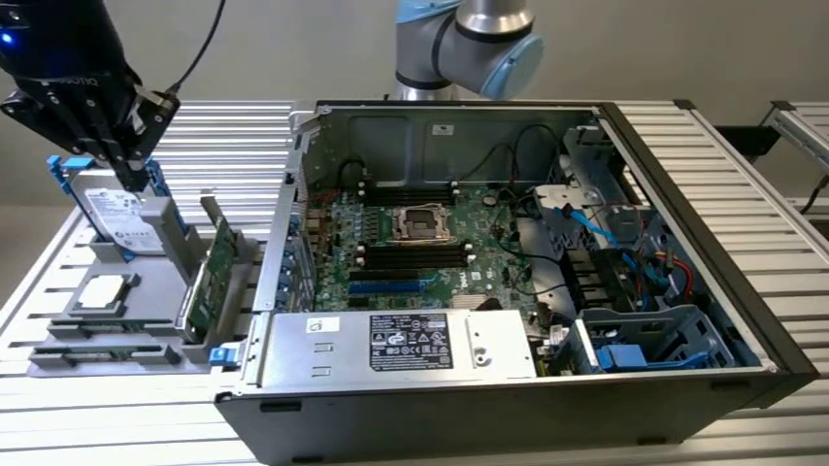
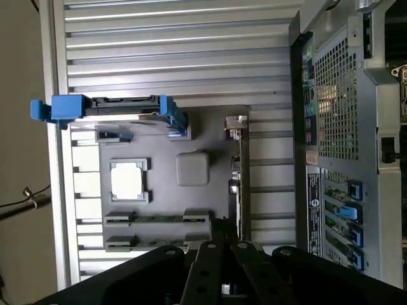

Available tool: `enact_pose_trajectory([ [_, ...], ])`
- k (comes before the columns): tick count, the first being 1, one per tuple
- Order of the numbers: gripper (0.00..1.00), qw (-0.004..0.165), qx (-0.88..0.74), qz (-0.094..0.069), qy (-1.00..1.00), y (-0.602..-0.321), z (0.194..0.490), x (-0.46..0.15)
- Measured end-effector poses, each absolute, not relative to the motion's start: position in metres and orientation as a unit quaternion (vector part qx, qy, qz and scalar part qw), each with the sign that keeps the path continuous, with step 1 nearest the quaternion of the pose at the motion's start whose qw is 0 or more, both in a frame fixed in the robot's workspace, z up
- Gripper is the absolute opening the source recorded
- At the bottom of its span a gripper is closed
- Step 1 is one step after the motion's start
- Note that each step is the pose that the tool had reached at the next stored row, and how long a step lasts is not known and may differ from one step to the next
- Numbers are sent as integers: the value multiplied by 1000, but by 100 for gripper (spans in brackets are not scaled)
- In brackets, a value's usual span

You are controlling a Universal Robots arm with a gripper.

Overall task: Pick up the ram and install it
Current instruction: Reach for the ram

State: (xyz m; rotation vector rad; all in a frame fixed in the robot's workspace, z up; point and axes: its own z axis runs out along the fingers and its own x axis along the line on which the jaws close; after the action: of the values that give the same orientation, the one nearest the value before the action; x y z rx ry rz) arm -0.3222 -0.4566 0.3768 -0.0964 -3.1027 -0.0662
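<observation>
Where the exterior view takes in the bench, the first entry is the gripper (image 1: 132, 177): fingers pressed together with nothing between them, poised high over the near part of the grey parts tray; the hard drive (image 1: 115, 216) sits in a blue caddy at the far end. Same tray, working nearer:
- processor chip (image 1: 104, 291), lying flat
- large green expansion card (image 1: 212, 277), standing on edge along the side toward the case
- the ram (image 1: 111, 334), on edge in its grey holder at the near end, well below the gripper

To the exterior view's right of the tray is the open computer case (image 1: 674, 194), holding the motherboard (image 1: 388, 277), black memory slots (image 1: 414, 257) and power supply (image 1: 402, 342).

Wrist view:
- gripper (image 2: 221, 236), closed and empty
- ram (image 2: 157, 218), a thin green strip between two grey clips, untouched
- processor chip (image 2: 129, 180)
- hard drive (image 2: 121, 109)
- expansion card (image 2: 236, 171), seen edge-on
- case (image 2: 337, 95), showing its perforated rear panel
</observation>
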Motion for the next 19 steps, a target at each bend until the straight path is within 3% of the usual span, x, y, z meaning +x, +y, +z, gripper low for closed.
enact_pose_trajectory([
  [19,11,18,-31,-20,-999,-483,372,-369],
])
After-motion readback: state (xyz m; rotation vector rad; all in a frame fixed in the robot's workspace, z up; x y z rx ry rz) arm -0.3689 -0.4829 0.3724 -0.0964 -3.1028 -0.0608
